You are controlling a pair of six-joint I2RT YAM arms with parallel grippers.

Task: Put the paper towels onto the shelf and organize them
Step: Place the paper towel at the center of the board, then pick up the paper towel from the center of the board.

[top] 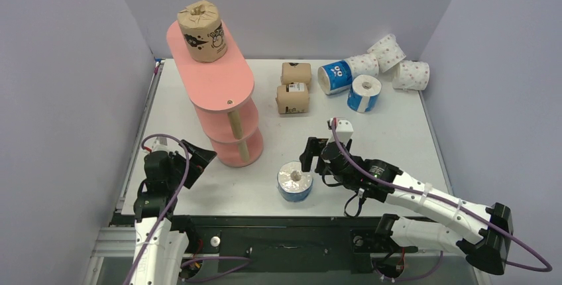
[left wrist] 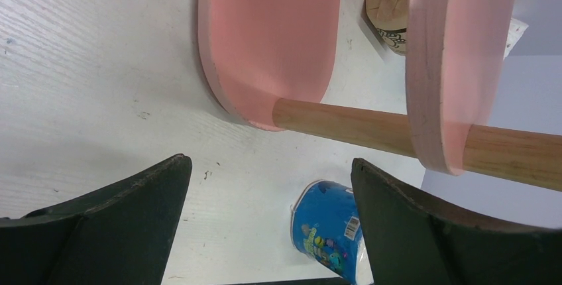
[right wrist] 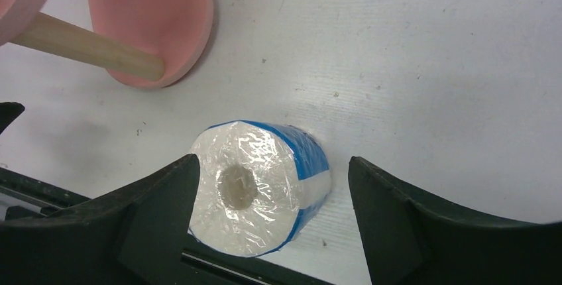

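Blue roll (top: 294,181) stands on end at the near edge, free, at 8 o'clock of the wide-open right gripper (top: 320,147). The left gripper (top: 199,156), also spread and empty, faces the shelf (top: 219,93). Best, I judge: straddle the roll squarely and lift clear of the posts (left wrist: 344,126). The left wrist view shows a bare lower board (left wrist: 272,40) that is hidden from overhead. 1 brown roll (top: 202,31) tops the shelf.

Open table (top: 265,140) strip btwn shelf (top: 222,99) and near blue roll (top: 294,182); two brown rolls (top: 293,98) crowd far end.
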